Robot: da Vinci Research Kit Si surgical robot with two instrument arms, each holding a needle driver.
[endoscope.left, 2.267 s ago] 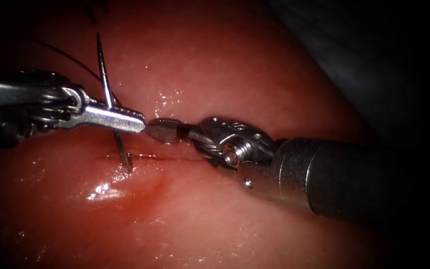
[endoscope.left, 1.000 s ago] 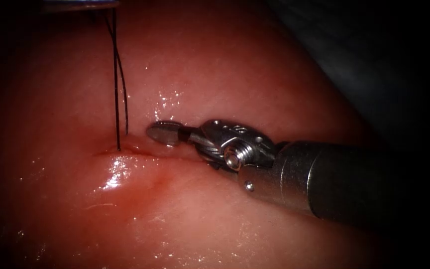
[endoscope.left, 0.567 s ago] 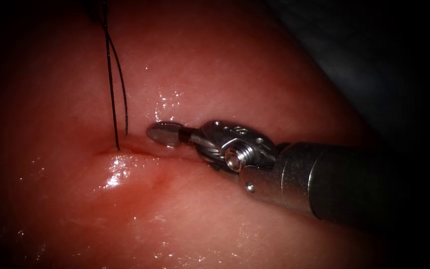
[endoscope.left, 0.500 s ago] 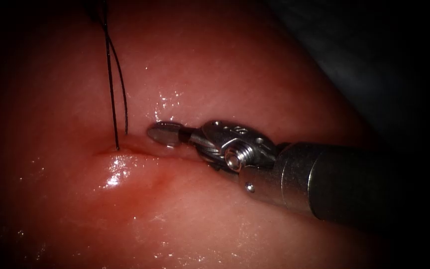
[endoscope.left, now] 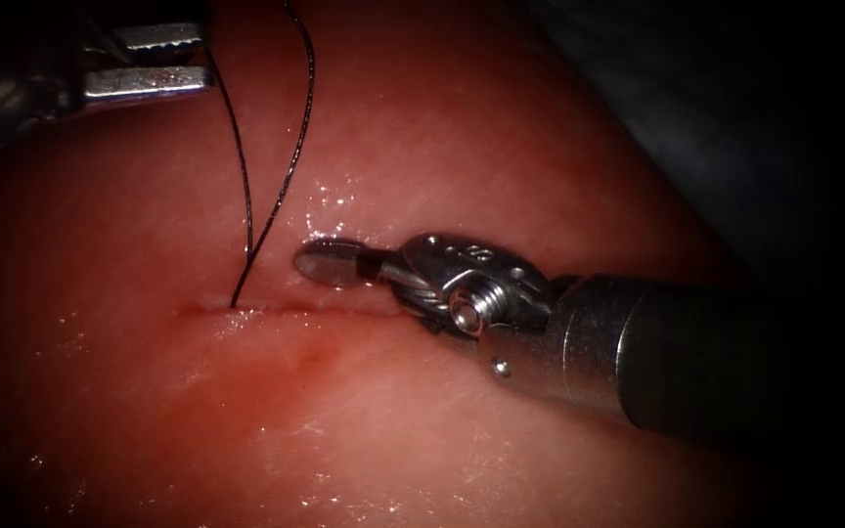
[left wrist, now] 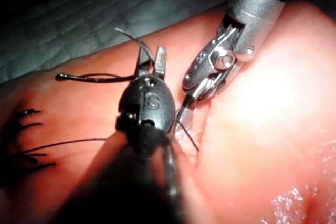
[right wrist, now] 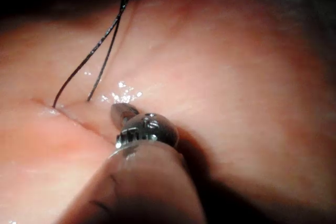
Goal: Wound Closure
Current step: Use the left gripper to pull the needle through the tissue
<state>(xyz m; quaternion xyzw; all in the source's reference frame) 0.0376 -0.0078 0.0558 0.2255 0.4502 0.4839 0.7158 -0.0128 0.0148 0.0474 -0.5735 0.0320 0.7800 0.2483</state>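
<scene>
The cut [endoscope.left: 286, 309] runs left to right across the middle of the tissue [endoscope.left: 422, 127]. The thread [endoscope.left: 290, 156] enters at the cut's left end. Two dark strands rise from there. One comes out of the cut line itself and leaves past the far edge of the endoscope view. The other comes out just on the far side and leads up to the left end effector [endoscope.left: 149, 61], which hangs far and left, well apart from the cut.

In the left wrist view that end effector [left wrist: 152, 62] stands open around a thin dark curved piece that reads as the needle [left wrist: 94, 77], clear of the tissue. Where along its curve the jaws sit is hard to make out. The tool's dark wrist carries a raised letter "S" [left wrist: 149, 99].

The right end effector [endoscope.left: 330, 262] lies low against the tissue just on the far side of the cut, right of the thread. Its jaws are closed flat together with nothing seen between them. The small marks stamped on its wrist [endoscope.left: 466, 252] are too small to read. Its shaft [endoscope.left: 677, 352] fades into shadow at the right.

A faint red fluid stain [endoscope.left: 315, 357] spreads on the near side of the cut. Dark cut ends of thread [left wrist: 23, 124] stand out of the tissue farther along. Beyond the tissue lies a grey ribbed cloth [left wrist: 79, 14].
</scene>
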